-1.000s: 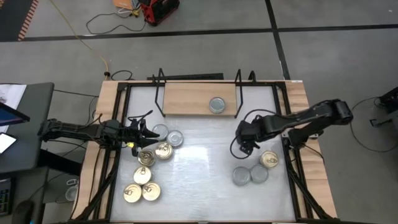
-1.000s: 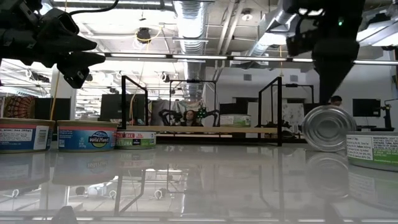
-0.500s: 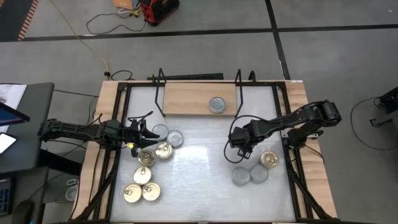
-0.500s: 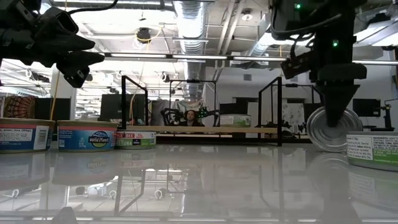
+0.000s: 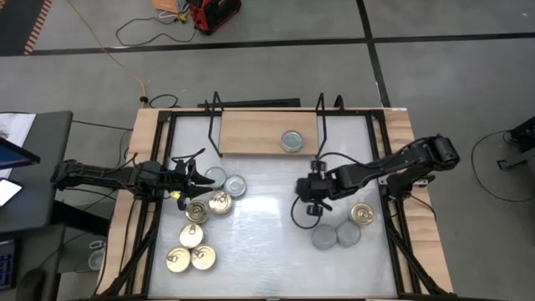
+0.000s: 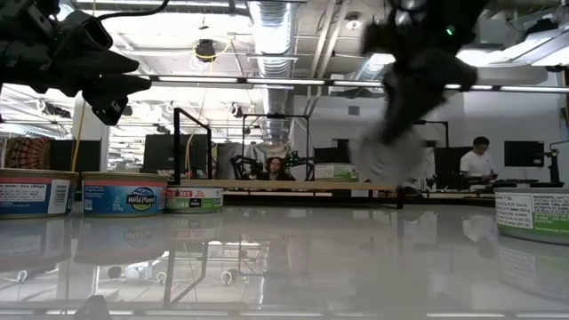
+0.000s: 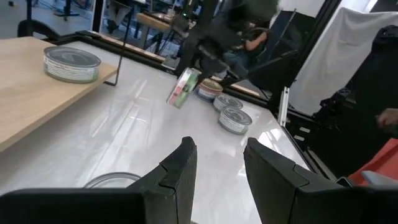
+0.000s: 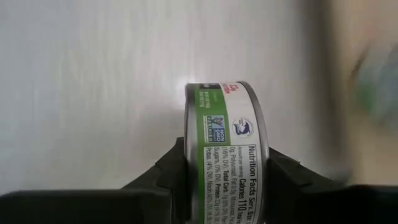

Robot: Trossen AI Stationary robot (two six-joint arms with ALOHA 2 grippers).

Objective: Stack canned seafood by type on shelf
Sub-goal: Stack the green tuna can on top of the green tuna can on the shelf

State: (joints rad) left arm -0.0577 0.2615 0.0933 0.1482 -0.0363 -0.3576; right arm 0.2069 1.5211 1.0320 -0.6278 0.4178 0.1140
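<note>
While clamped in the right hand (image 8: 221,168), a round green-labelled tin (image 8: 227,152) shows.

You count six gold-lid tins (image 5: 220,201); five silver-lid tins (image 5: 323,237); one green-label tin (image 8: 227,162) on edge, lid hidden from you; twelve tins total; one shelf (image 5: 251,134); two arms (image 5: 109,176); two people (image 6: 480,162) in room behind table.
</note>
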